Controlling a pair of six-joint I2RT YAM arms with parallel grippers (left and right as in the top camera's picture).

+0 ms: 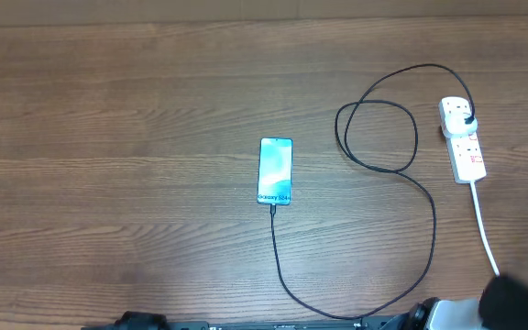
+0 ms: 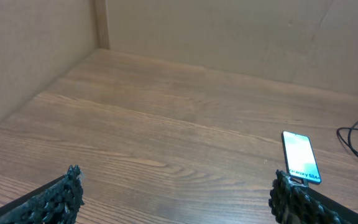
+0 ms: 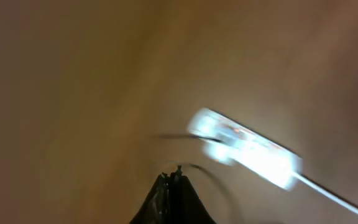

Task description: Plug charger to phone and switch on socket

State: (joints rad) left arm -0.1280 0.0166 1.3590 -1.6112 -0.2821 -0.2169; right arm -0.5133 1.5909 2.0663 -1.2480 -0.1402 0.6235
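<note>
At the left, our left gripper (image 2: 176, 182) hangs high over the wooden table (image 1: 108, 137) with its jaws spread wide, one dark finger (image 2: 67, 193) at each side of the left wrist view and nothing between them or touching them. Further right, near the middle of the table, the phone (image 1: 275, 170) lies flat with its screen up and lit pale blue. We can read "Galaxy S24" in small letters across the screen's near end. The charger (image 1: 429, 229) meets the phone's near short edge with its small black connector tip touching that edge. From there its thin black cable runs toward us, curves right along the near side, climbs, and makes a loose loop. It ends in a black plug (image 1: 467, 117) seated at the far end of the socket (image 1: 466, 151). The socket, a white power strip, lies toward the right edge, well apart from the phone. Its red markings are too small to read, and its white cord (image 1: 484, 229) trails toward us. At the far right, our right gripper (image 3: 173, 180) has its jaws pressed together on nothing, above the socket in a blurred view.
</note>
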